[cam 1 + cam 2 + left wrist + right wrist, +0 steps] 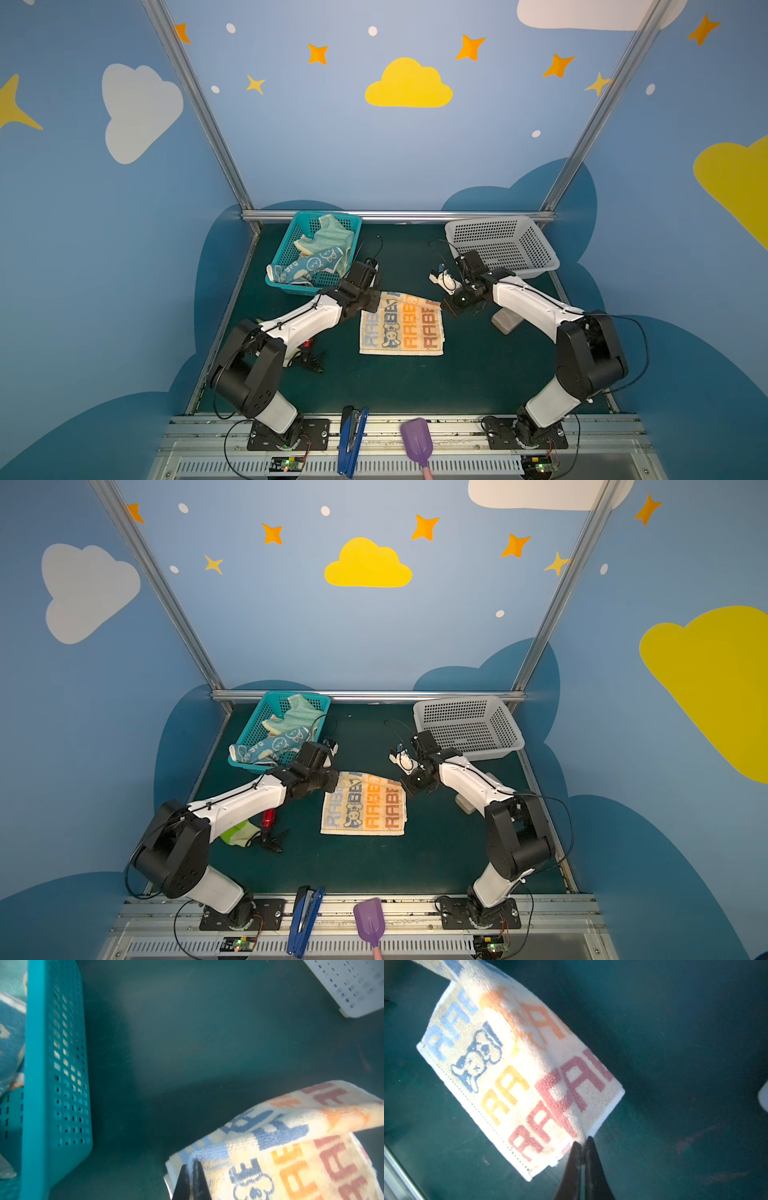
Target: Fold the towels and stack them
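While my left gripper (190, 1165) and right gripper (583, 1141) each pinch a far corner, the lettered towel (401, 332) arches over itself.

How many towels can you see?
3. The lettered towel lies partly folded on the table; the blue rabbit towel and the mint-green towel sit in the teal basket. Another may hide beneath them.

Lettered towel (401, 332) on table (465, 374), left arm (307, 320) and right arm (528, 303) at its far corners
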Tool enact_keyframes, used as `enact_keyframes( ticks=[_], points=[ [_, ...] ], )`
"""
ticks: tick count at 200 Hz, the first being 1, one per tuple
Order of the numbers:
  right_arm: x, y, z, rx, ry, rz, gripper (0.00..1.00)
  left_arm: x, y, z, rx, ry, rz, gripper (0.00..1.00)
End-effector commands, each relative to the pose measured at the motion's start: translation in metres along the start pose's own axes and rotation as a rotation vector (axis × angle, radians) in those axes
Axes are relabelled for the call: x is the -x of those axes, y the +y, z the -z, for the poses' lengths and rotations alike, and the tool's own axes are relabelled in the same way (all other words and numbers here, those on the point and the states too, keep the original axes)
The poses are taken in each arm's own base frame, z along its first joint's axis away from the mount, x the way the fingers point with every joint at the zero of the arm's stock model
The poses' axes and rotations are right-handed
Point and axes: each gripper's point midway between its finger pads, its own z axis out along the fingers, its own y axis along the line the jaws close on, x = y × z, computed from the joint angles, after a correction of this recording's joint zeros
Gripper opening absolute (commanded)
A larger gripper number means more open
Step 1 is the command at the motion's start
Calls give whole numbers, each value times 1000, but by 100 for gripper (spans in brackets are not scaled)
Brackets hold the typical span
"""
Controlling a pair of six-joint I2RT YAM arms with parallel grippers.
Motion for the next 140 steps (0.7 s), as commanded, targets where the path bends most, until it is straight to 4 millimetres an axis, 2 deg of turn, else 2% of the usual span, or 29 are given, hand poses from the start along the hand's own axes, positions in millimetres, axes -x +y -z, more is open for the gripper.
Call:
enact_keyframes(
  ticks=[1,42,109,140],
  points=[
    [-3,9,12,-8,-26,-38,0,0,-3,15,-2,-41,0,4],
    [-23,22,19,5,-22,-99,0,-19,-3,26,-30,-77,7,4],
    [-49,42,13,56,29,-176,0,-46,-13,32,-109,-86,30,4],
    [-47,48,17,49,19,-156,0,-56,-15,36,-120,-82,45,4]
  ],
)
